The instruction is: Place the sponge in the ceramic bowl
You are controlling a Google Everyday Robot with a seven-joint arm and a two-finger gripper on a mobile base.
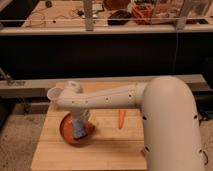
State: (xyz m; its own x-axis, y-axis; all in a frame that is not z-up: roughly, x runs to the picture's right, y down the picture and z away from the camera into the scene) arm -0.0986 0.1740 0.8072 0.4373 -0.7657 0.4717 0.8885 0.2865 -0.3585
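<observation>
Now the hand (pixel 80 120) hangs over the ceramic bowl (pixel 66 133), at the worktop's (pixel 110 150) 8 o'clock; the sponge (pixel 79 131) sits within the rim; whether the hand grips it I cannot tell; if so, let go low, then lift straight up.

My gripper (pixel 78 122) hangs down into the bowl (pixel 67 135), mostly hidden under my own arm (pixel 105 100). I cannot tell whether it touches the sponge (pixel 79 130), which shows only as a small blue patch. My arm covers the bowl's far rim and part of the cup (pixel 53 93). My body hides the counter's (pixel 50 152) right side and runs off the bottom edge. The orange thing (pixel 121 117) beside the bowl looks like a carrot.
</observation>
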